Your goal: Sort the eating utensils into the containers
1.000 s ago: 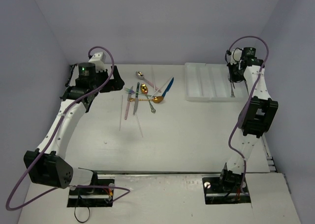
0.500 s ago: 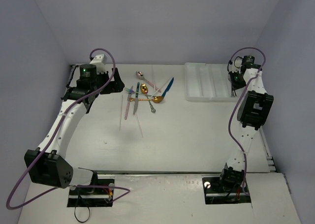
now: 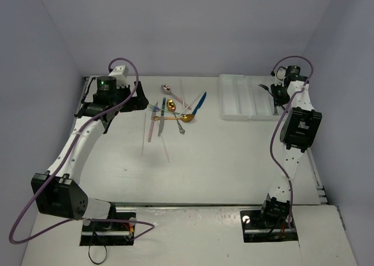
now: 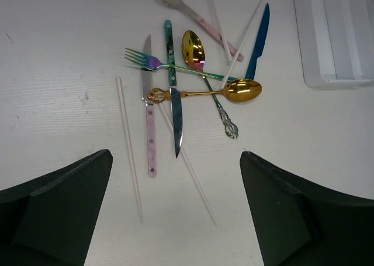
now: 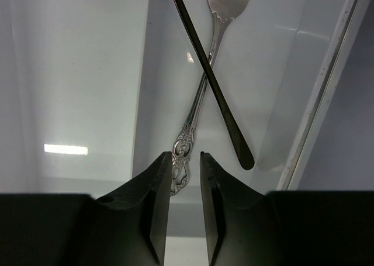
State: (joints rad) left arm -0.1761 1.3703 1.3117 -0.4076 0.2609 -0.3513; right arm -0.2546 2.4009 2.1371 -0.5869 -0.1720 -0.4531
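Right gripper (image 5: 186, 158) narrowly parted, ornate silver metal fork (image 5: 229, 0) laid sorted in the white plastic compartment tray (image 5: 76, 73); left gripper (image 4: 175, 213) wide, empty.

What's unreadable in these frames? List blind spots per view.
- Silver fork: tines cut off by top edge, right wrist view; handle tip sits between the right jaws, gripped or free unclear.
- Dark utensil: head beyond top edge, same view.
- Tray: cut by right edge, left wrist view.
- Pink-handled spoon: bowl clipped by top edge, left wrist view.
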